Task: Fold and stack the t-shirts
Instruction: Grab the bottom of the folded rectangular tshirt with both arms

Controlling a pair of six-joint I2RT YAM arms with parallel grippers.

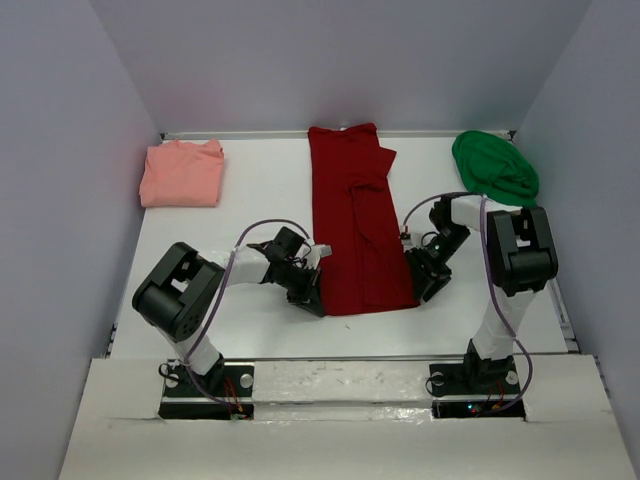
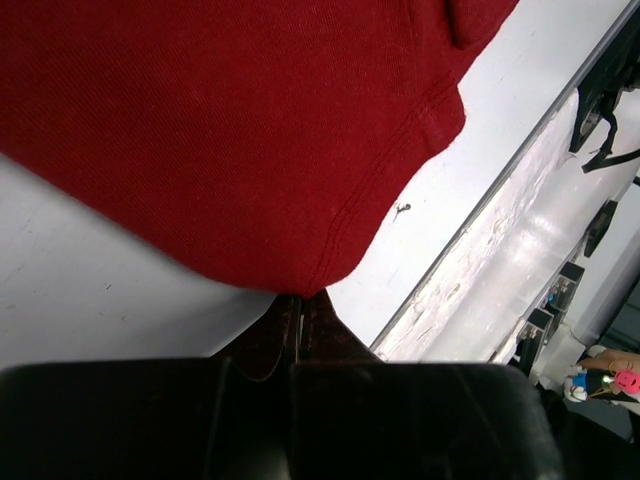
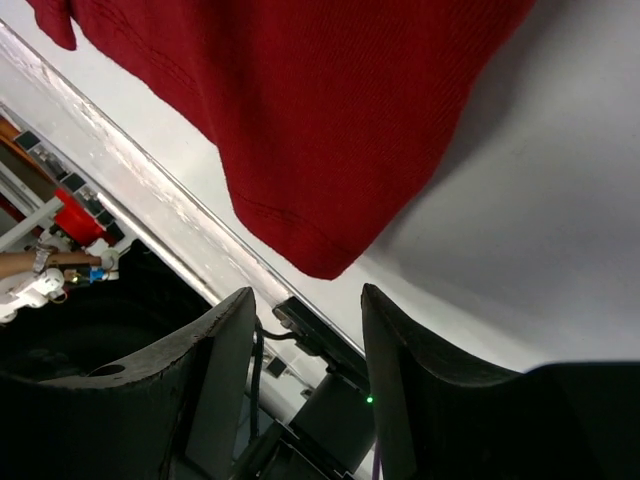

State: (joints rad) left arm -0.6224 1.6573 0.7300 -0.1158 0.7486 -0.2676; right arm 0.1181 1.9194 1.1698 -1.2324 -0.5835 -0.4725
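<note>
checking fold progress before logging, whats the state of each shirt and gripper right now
dark red t-shirt: flat, folded into a long strip
salmon-pink t-shirt: folded, far left
green t-shirt: crumpled, far right
left gripper: shut on dark red t-shirt's near left corner
right gripper: open by its near right corner

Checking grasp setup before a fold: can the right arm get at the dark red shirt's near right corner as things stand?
Probably yes. The right pincer is open, and the corner of the dark red shirt lies ahead of its gap with nothing between; the left pincer grips the opposite corner.
</note>
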